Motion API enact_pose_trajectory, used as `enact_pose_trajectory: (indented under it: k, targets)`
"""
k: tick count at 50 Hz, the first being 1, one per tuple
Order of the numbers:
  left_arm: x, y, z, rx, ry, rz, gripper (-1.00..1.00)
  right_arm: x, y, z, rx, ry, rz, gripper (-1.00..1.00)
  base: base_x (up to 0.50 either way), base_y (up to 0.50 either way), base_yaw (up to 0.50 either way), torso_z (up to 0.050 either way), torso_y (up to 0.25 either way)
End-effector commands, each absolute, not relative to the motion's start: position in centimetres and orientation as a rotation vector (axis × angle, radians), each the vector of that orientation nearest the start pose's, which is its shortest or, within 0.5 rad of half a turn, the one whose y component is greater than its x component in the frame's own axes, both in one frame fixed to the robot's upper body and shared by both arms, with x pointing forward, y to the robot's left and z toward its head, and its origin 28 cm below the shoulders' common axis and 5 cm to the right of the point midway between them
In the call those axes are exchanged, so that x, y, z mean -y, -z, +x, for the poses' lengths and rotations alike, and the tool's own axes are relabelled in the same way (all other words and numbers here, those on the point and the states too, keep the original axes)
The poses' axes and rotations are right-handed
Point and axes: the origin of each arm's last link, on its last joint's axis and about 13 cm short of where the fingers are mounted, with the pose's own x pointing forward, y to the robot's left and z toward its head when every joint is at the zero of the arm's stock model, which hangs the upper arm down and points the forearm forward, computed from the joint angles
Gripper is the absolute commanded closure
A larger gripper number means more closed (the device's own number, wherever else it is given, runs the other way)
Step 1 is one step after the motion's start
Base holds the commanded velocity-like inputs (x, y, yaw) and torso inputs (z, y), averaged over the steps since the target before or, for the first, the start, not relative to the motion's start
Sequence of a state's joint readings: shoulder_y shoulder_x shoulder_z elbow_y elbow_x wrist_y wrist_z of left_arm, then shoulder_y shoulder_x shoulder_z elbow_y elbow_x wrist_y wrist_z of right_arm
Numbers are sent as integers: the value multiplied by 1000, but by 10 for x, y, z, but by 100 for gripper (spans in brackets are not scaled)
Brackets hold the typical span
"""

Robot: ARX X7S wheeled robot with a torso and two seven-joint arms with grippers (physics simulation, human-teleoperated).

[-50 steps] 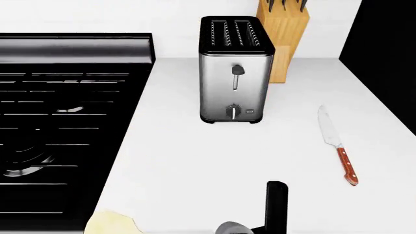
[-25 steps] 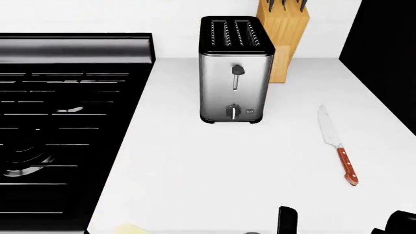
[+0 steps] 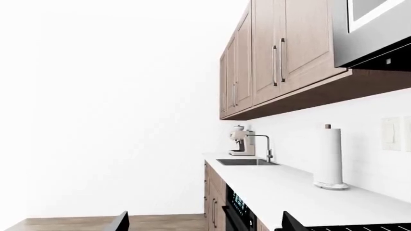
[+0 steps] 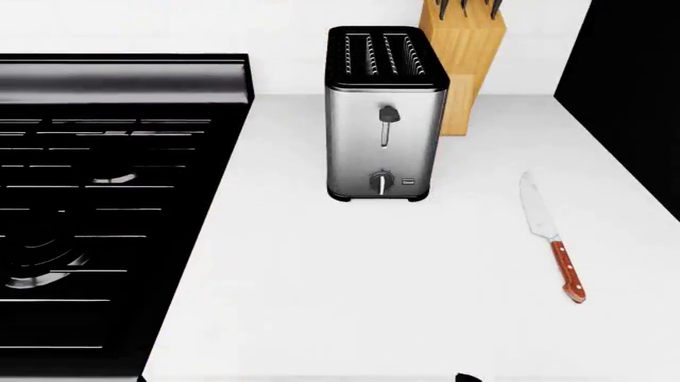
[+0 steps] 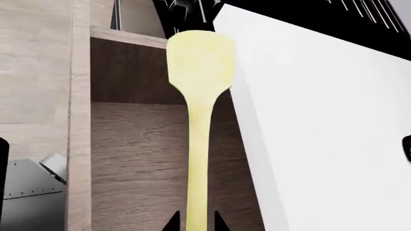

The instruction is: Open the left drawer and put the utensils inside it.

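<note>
One knife (image 4: 552,236) with a reddish-brown handle lies near the worktop's (image 4: 318,278) right edge in the head view, well apart from one toaster (image 4: 384,115) and one knife block (image 4: 463,56) at the back edge; a stove (image 4: 95,215) adjoins the left edge. The left wrist view shows that claw's open fingertips at the bottom edge, with a distant kitchen beyond. In the right wrist view, the right gripper (image 5: 191,222) pinches one pale-yellow spatula (image 5: 198,96) by its handle, held over the open left drawer (image 5: 141,159).

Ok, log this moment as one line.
right gripper: shut on spatula | spatula: over open drawer | knife: on counter | left gripper: open, idle
</note>
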State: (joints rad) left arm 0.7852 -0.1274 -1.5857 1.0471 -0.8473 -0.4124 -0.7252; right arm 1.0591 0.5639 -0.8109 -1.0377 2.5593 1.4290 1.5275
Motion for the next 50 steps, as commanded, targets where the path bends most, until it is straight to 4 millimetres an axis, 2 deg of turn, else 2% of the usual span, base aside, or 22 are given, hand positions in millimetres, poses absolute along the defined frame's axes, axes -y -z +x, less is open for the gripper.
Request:
enact_pose_trajectory:
  k: [1,18,30,42,43,50]
  targets:
    - [-353,-211,-23,360,-1438,308,-100,108,-215,88,-357,-1096,-860,100,0,0,0,0,0]
    - [-353,-211,-22,360,-1440,309,-100,112,-205,90,-453,-1100,-847,100,0,0,0,0,0]
    - [-353,-211,-23,362,-1441,309,-100,116,-205,88,-500,-1100,-836,100,0,0,0,0,0]
    - [-354,-213,-25,363,-1444,306,-100,121,-209,95,-503,-1045,-848,100,0,0,0,0,0]
    - [-354,-214,-25,365,-1444,308,-100,120,-210,96,-491,-1034,-848,-100,0,0,0,0,0]
    - [-354,-213,-25,364,-1444,308,-100,121,-212,94,-498,-1040,-863,-100,0,0,0,0,0]
